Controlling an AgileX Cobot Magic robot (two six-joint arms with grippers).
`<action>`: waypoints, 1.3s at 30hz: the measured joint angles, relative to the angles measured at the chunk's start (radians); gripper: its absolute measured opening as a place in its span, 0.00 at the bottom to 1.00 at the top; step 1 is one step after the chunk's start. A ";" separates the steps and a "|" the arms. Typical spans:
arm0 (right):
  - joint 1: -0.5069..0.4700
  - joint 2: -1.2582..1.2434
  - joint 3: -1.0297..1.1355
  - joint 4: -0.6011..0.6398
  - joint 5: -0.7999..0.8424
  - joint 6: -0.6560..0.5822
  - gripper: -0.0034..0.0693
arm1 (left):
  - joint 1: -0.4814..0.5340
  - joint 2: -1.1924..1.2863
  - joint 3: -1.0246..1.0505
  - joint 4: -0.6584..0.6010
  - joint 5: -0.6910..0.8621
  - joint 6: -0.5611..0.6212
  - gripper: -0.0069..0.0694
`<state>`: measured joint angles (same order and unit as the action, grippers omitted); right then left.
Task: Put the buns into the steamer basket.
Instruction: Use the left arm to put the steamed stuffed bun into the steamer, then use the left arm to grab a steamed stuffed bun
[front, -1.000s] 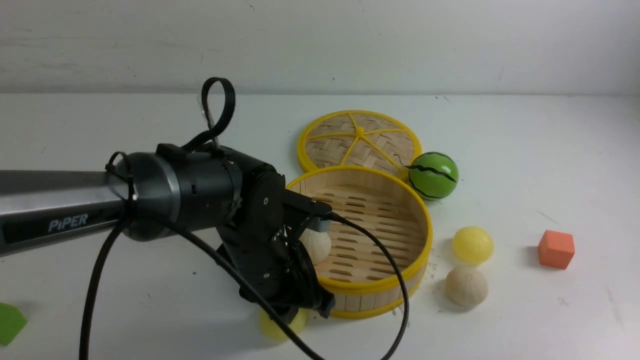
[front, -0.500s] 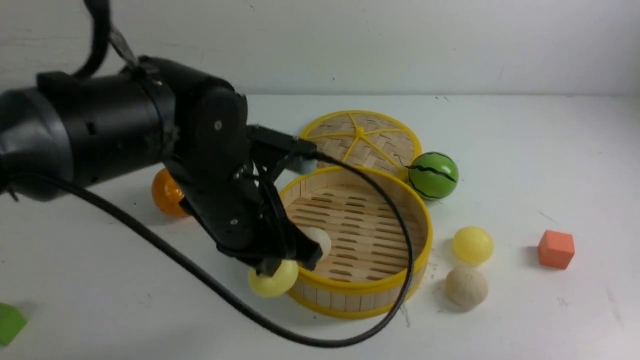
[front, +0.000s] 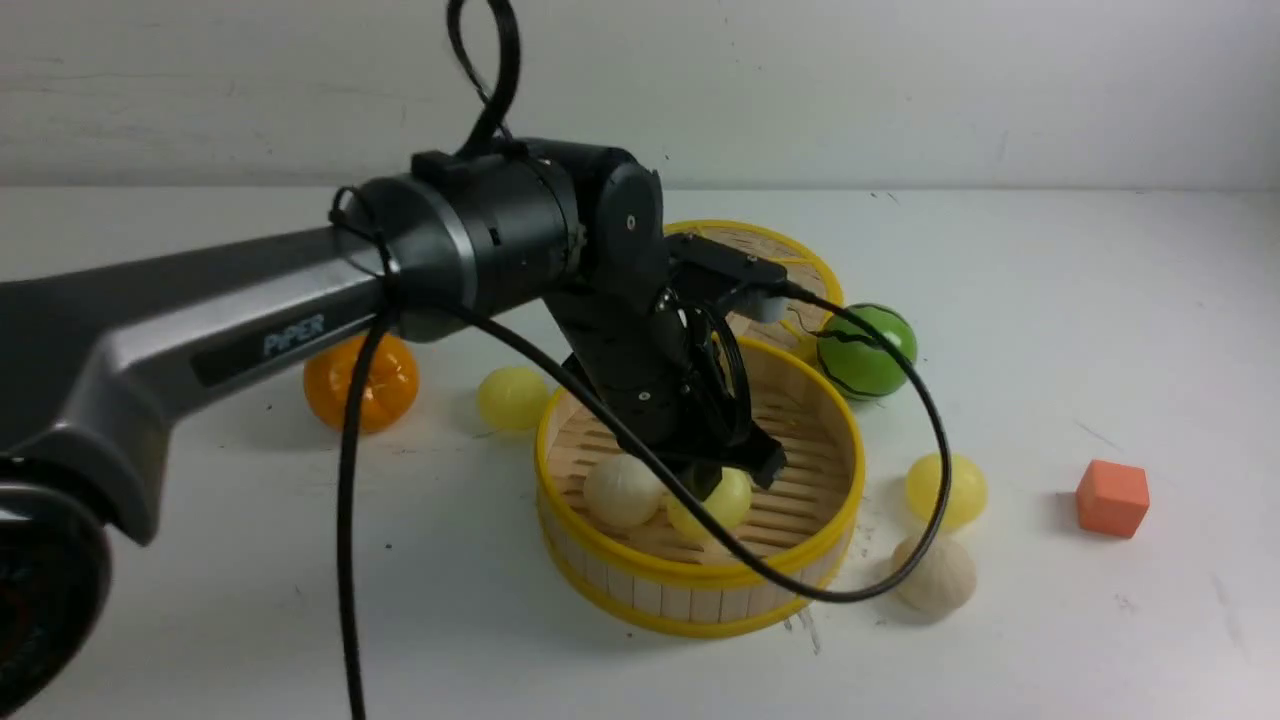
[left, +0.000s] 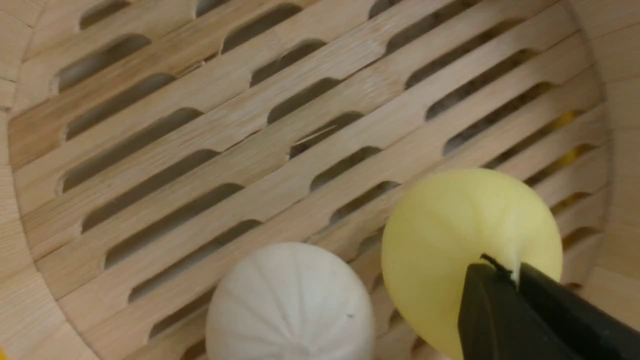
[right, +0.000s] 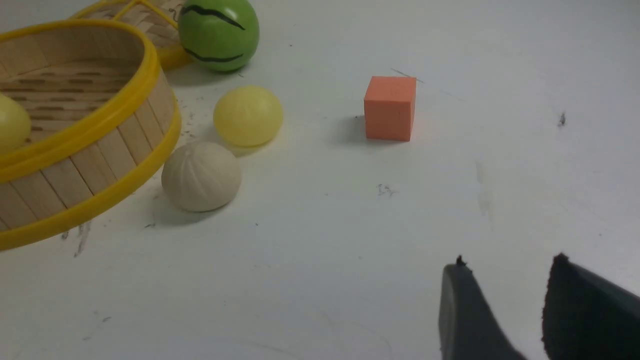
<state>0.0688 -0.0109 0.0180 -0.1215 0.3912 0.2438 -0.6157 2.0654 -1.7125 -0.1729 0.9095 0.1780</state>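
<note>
On a scuffed white tabletop (front: 1050, 300) before a plain pale wall (front: 900, 90), the robot's left gripper (front: 715, 485) (left: 515, 275) reaches down into a wide round bamboo steamer basket (front: 650, 590) (left: 250, 150) (right: 100, 125) with yellow rims. Its black tips are pinched tight on the small peak of a pale yellow ribbed bun (front: 718, 505) (left: 450, 240). That bun hangs low over the slotted slat floor, just beside an off-white ribbed bun (front: 622, 490) (left: 290, 300) lying inside; whether the held one touches the slats I cannot tell.

Outside the wall, a second yellow bun (front: 512, 398) sits to the left, near a glossy orange fruit (front: 395, 385). A third yellow bun (front: 945, 490) (right: 248, 116) and a second off-white bun (front: 935, 575) (right: 201, 176) rest to the right, close together. Behind the basket lies a flat woven lid (front: 760, 240) with yellow spokes, a green striped watermelon ball (front: 868, 350) (right: 218, 32) against it. A matte orange cube (front: 1112, 498) (right: 390, 107) stands well apart. The right gripper (right: 507, 265) hovers above bare table, fingers parted around nothing.
</note>
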 joint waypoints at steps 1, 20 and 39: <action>0.000 0.000 0.000 0.000 0.000 0.000 0.38 | 0.000 0.014 -0.007 0.008 0.010 0.000 0.08; 0.000 0.000 0.000 0.000 0.000 0.000 0.38 | 0.041 -0.179 -0.096 0.163 0.112 -0.095 0.49; 0.000 0.000 0.000 0.000 0.000 0.000 0.38 | 0.289 0.170 -0.295 0.089 0.038 -0.037 0.37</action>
<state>0.0688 -0.0109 0.0180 -0.1215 0.3912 0.2438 -0.3264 2.2356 -2.0075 -0.0834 0.9475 0.1413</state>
